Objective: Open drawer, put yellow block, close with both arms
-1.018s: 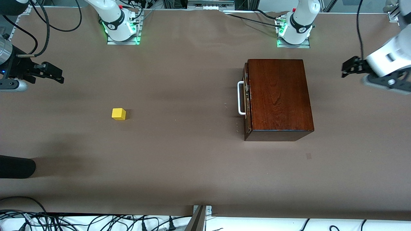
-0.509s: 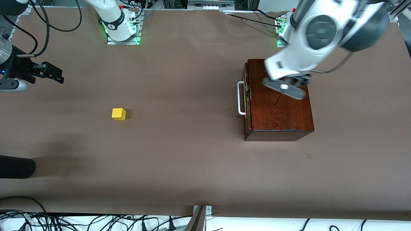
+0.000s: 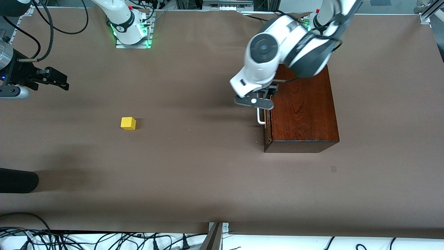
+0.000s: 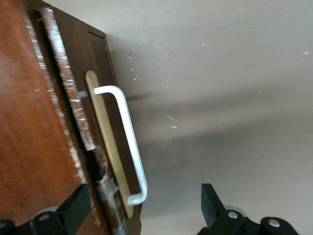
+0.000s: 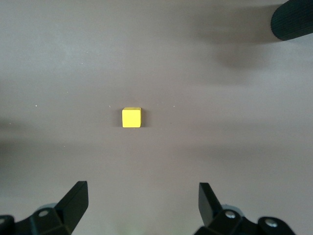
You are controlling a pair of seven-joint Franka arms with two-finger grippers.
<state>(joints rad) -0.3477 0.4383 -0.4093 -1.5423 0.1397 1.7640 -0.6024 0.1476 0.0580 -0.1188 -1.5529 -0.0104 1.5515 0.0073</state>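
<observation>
- The step in hand appears to be the first one, opening the drawer (image 3: 266,119): it sits fully shut in the dark mahogany box (image 3: 301,107), and the left arm is reaching in from its base over that box
- The left gripper (image 3: 255,101) hangs over the white handle (image 4: 128,147); in the left wrist view its fingers (image 4: 210,203) stand spread wide with nothing between them, and the handle lies in line with the gap, not yet enclosed
- The next move likely calls for lowering until the bar sits between the fingers, clenching on it, then pulling straight out toward the right arm's end of the surface (image 3: 208,166); a skewed pull could drag the whole box instead of sliding the tray
- The right arm waits; the right gripper (image 3: 52,80) hovers over the surface at its own end, released and empty, its wrist camera looking at the yellow block (image 5: 131,117)
- The yellow block is a small bright cube with crisp edges, resting flat on the bare surface, well apart from the box and toward the right arm's end
- The drawer front is dark reddish-brown with a pale oval plate under the U-shaped bar; the box top is glossy with visible wood grain
</observation>
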